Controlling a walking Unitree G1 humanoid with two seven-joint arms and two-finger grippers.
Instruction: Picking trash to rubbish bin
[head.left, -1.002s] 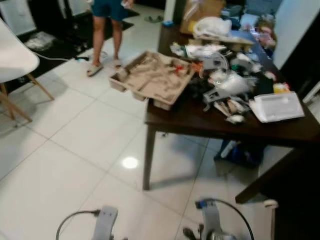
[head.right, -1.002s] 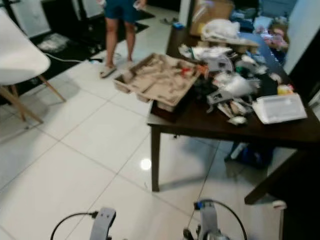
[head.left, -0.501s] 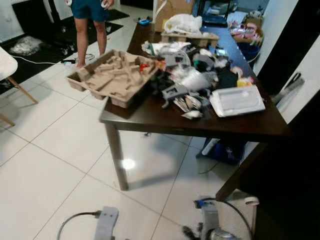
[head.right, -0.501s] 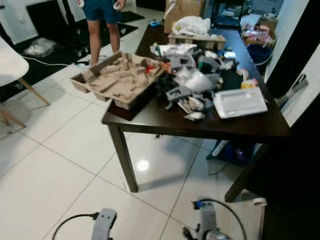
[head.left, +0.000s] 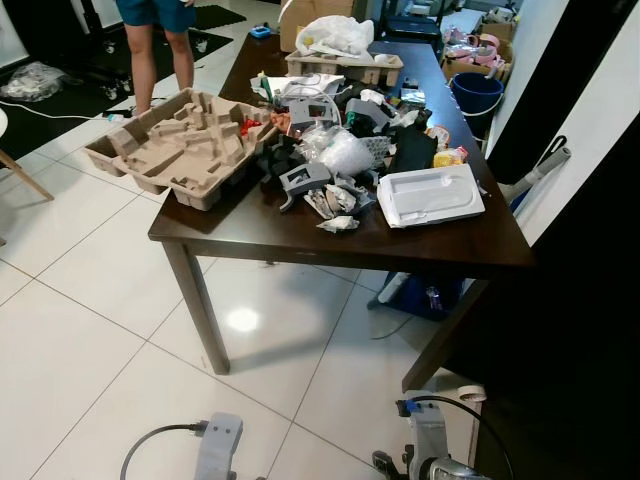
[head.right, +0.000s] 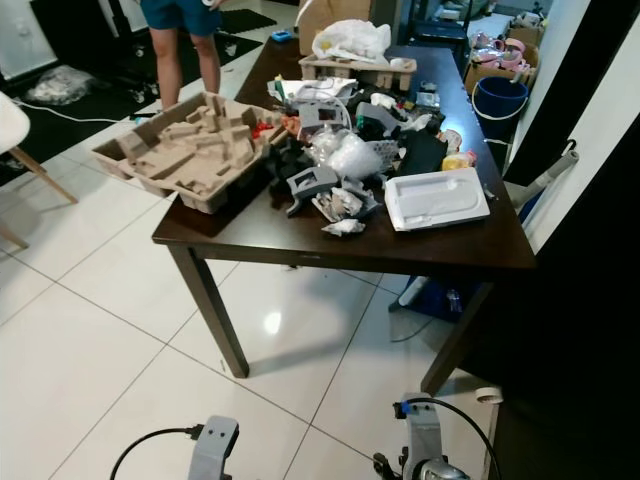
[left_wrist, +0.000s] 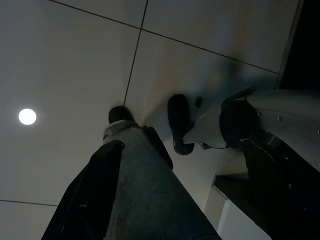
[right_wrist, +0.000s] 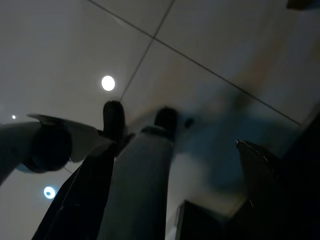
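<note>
A dark brown rectangular wooden desk is seen standing on a white tiled floor. A heap of mixed trash is piled on its middle and far part. A large brown moulded-pulp packing tray lies on the desk's left edge, partly overhanging it. A white rectangular plastic tray lies near the right edge, just beside the heap. A white plastic bag rests at the far end. A blue bucket stands on the floor beyond the desk's right side. A person's legs are visible at the far left.

The left pincer and the right pincer hang low above the floor; their fingers are spread.
</note>
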